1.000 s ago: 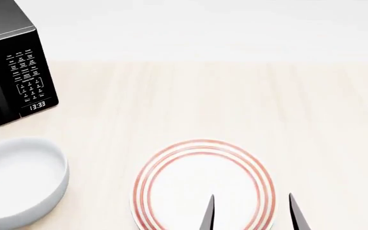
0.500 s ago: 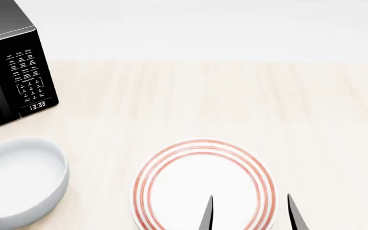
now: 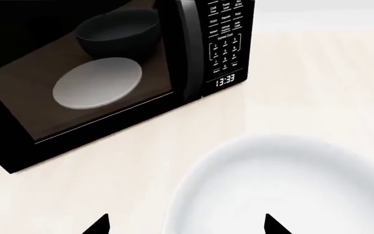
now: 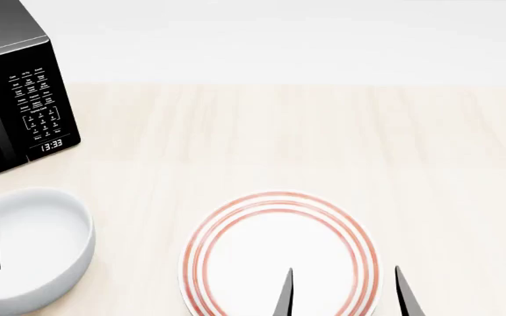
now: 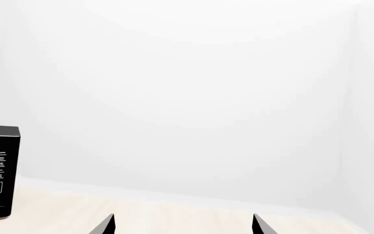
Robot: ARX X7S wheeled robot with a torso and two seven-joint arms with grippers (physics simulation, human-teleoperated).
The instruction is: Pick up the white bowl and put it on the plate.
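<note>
Pale wood table carries a black microwave at far left, its clock reading 13:33. Right of centre lies the plate; the white bowl sits well apart, just before the microwave. Left gripper straddles the bowl's rim, jaws spread; right gripper hangs open over the plate's edge

All I can see of my machine is matte black: the right end effector shows two slim, tapering, blade-like fingers. My left end effector shows only two pointed black tips, and in the head view a plain black block.
</note>
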